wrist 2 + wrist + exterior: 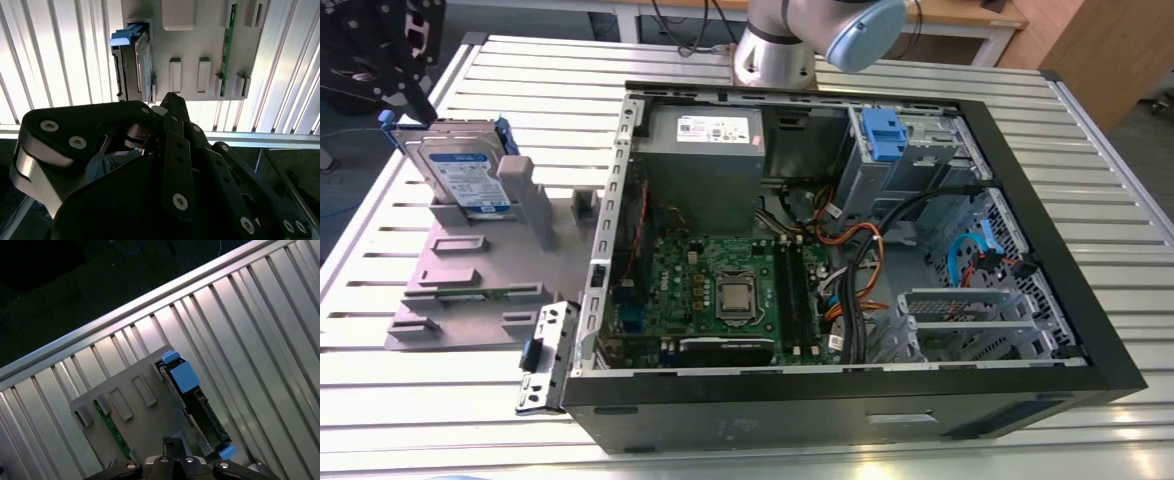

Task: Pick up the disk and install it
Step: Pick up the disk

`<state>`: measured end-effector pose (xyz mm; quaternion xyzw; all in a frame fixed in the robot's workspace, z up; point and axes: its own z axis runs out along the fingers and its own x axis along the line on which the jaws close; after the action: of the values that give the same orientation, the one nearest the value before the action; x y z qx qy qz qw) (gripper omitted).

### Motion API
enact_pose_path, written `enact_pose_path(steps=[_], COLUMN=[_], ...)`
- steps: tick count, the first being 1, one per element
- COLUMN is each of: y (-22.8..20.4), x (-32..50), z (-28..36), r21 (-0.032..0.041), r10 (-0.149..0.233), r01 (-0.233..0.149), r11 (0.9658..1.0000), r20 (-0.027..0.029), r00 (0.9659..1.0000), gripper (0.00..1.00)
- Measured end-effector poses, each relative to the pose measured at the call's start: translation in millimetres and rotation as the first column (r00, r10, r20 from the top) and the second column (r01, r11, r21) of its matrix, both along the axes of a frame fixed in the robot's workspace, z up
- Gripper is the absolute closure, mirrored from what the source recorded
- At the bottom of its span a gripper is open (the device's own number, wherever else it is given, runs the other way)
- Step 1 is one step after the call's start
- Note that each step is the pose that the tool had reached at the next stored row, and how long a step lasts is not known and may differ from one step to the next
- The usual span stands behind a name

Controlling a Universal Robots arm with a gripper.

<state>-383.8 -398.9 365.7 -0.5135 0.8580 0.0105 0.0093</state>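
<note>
Silver body, blue-and-white label, blue rails (pixel 182 375) on the edges: the disk (pixel 464 170) is standing on edge in a slot at one end of the grey holder (pixel 467 275), not lifted yet. The holder lies flat on the slatted metal table (pixel 454 400). The open computer case (pixel 854 415) sits just beside the holder, on the exterior view's right of it. A thin green board (pixel 230 45) rests in another slot of the holder, apart from the disk.

The gripper (pixel 170 100) hangs above the holder, roughly over the disk's end of it, touching nothing. Its claw looks pinched closed, tips together, with nothing in it.

So the robot reads as being on the approach for the pick. To do that well, it'd want the claw spread wider than the disk is thick, turned so the pads face the flat sides, and brought straight down over the top edge. Gripping the metal body rather than the plastic rails seems safer. A straight pull along the slot should keep the disk from jamming against the holder's walls.
</note>
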Motion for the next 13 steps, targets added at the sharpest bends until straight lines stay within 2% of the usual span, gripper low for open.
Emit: enact_pose_path(steps=[13], y=[0.0], x=[0.0], z=[0.0], r21=[-0.0002], r10=[0.082], r01=[-0.082], r11=[0.9966], r20=[0.0], r00=[0.9966], gripper=[0.89])
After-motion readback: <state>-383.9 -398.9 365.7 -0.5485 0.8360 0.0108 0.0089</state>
